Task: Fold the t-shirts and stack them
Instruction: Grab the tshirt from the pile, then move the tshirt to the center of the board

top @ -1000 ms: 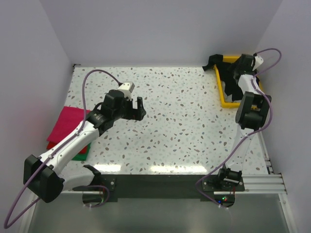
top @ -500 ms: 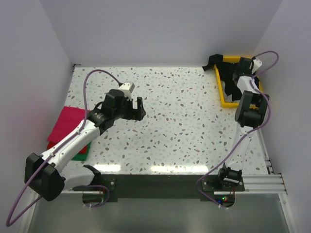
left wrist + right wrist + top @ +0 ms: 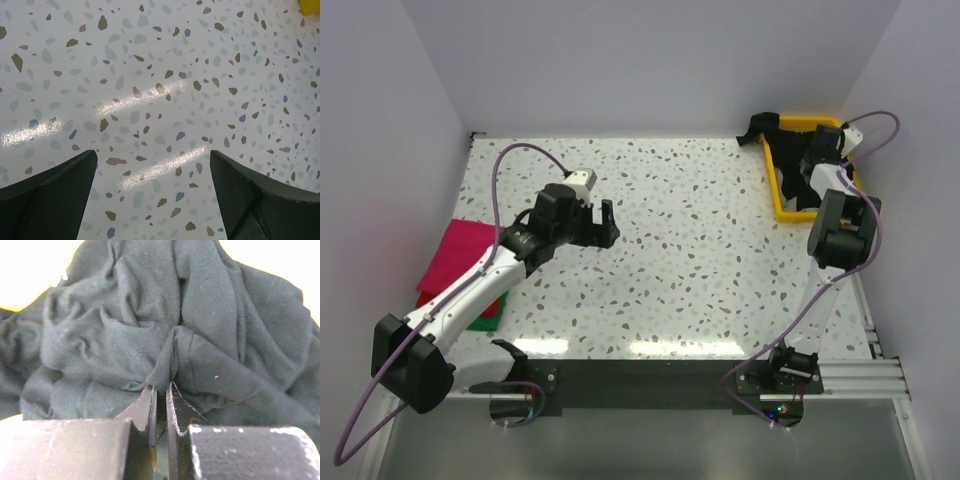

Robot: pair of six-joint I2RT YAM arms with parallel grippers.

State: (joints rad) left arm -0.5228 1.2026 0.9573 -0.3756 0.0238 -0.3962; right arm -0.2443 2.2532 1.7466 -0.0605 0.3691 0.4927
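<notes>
A crumpled black t-shirt (image 3: 761, 128) (image 3: 200, 315) lies in and over the yellow tray (image 3: 782, 206) at the back right. My right gripper (image 3: 817, 152) (image 3: 161, 390) is down in the tray, its jaws shut on a raised fold of that black cloth. At the left edge a folded magenta t-shirt (image 3: 460, 255) tops a pile, with a red edge (image 3: 427, 296) and a green edge (image 3: 492, 314) showing beneath. My left gripper (image 3: 603, 225) (image 3: 152, 170) hangs open over bare speckled table, nothing between its fingers, well right of the pile.
White walls close in the table on the left, back and right. The yellow tray sits tight in the back right corner. The right arm's purple cable (image 3: 880, 120) loops above the tray.
My right gripper has gone from open to shut, pinching a fold of the black t-shirt, and its wrist shifted slightly down and toward the front. The left arm has not moved.
</notes>
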